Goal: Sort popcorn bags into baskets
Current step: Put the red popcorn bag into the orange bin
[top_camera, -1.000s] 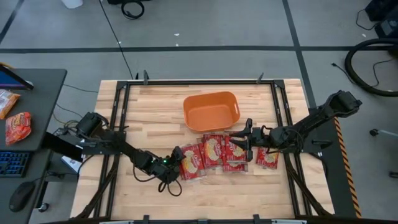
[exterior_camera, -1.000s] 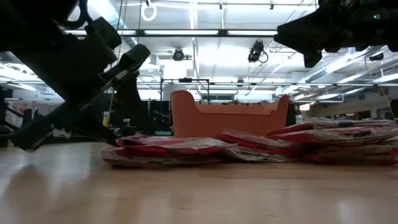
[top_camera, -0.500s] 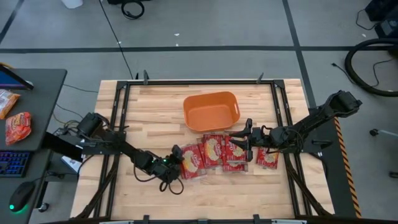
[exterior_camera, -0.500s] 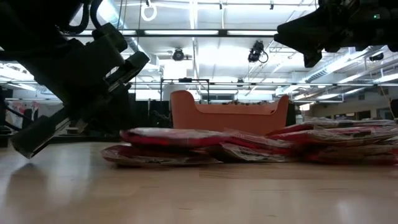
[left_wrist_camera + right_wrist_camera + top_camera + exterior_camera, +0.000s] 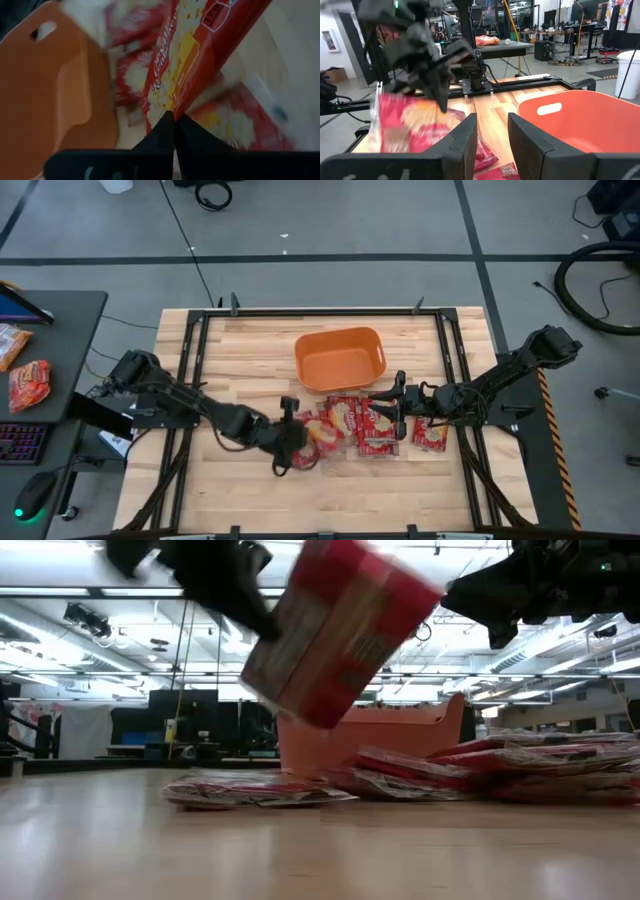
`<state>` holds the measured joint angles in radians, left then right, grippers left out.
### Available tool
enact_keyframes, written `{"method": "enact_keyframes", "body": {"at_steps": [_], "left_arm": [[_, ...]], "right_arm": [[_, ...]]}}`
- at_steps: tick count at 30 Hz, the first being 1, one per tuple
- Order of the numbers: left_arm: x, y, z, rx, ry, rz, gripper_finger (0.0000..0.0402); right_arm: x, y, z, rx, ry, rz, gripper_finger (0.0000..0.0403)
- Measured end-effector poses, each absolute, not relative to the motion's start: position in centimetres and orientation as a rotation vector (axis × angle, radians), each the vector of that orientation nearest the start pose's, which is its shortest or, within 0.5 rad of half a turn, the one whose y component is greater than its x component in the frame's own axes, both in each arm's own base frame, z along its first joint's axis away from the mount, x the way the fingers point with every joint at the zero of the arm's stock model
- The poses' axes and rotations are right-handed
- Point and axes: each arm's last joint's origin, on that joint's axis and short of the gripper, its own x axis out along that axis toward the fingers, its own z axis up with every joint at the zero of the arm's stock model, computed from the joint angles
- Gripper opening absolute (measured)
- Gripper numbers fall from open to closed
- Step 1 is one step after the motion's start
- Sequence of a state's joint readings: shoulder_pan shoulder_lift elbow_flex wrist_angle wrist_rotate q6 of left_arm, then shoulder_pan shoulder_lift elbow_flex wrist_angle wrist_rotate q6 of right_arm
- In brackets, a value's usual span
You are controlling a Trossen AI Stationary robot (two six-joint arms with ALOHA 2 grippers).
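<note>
Popcorn bag (image 5: 335,635), glossy red with a yellow-cream centre picture, is being held clear of the table (image 5: 250,350), tilted on edge, pinched between the pressed-together fingers of the left gripper (image 5: 173,131). Half a second ago the same packet was lying flat on top of the pile, level with the wood; it is now raised above the others, and the left arm has lifted mostly straight up.

In the high view the left gripper (image 5: 288,438) is being seen just in front of the orange basket (image 5: 340,360), at the left end of the row of packets. The remaining popcorn bags (image 5: 375,420) are lying flat and overlapping on the pale butcher-block planks, unmoved since the earlier frames.

The basket is a smooth plastic tub, rectangular with rounded corners, a flared rim and a handle slot; nothing is being seen inside it.

The right gripper (image 5: 400,402) is being held above the right part of the row, its fingers (image 5: 465,135) spread with nothing between them, unchanged in position. A few more packets (image 5: 28,383) are lying on a dark side table left of the rig.
</note>
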<state>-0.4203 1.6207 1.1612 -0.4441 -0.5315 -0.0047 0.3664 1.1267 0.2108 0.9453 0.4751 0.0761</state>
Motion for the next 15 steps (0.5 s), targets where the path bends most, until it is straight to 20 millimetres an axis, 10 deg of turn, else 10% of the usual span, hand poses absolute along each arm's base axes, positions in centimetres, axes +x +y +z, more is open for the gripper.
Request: {"method": "enact_keyframes", "body": {"at_steps": [15], "left_arm": [[34.8, -3.8, 29.3, 0.045, 0.722, 0.428, 0.0008]], "right_arm": [[17.9, 5.9, 19.4, 0.062, -0.029, -0.149, 0.0115]]}}
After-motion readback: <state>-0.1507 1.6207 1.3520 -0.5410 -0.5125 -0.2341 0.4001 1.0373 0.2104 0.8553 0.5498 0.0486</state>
